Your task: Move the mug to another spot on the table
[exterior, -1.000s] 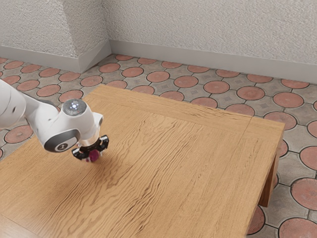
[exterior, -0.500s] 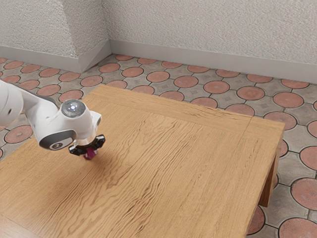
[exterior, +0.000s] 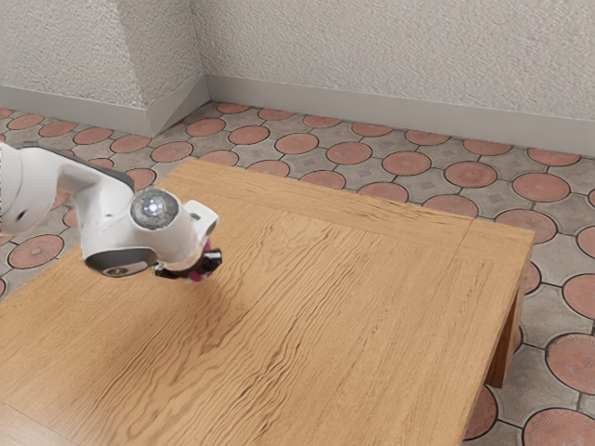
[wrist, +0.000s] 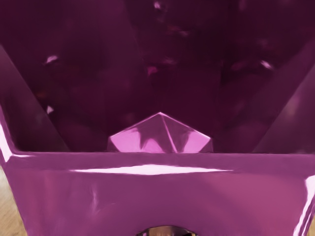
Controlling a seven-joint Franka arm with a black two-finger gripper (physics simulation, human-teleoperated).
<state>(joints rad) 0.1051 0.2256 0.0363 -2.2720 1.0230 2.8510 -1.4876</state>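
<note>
- Wrist view looks straight down into the mug (wrist: 157,187): its dark purple hollow lies just below the hand, with the glossy near wall closest to the camera
- From the exterior view, the gripper (exterior: 193,272) sits low over the table (exterior: 372,307) with a sliver of the mug (exterior: 196,275) peeking out beneath it; the fingers look clamped on the mug's wall, though little of them is visible
- The mug hangs about midway back over the table toward the exterior view's left, and seems to be just clear of the wood, with a soft shadow under the hand
- The white arm (exterior: 84,209) comes in from the exterior view's left, bent low over the table edge
- By my reading the carry step is in hand: the mug is gripped and has not yet been set down
- The next move calls for a level carry to a bare patch of wood, a gentle lowering until the base rests flat, and only then letting go
- Nothing else stands on the table, so no obstacle blocks the path; the main risks are tilting the mug or releasing it too high
- Around the table are the round-patterned floor tiles (exterior: 409,163) and a rough pale wall (exterior: 372,46), both well apart from the work
</note>
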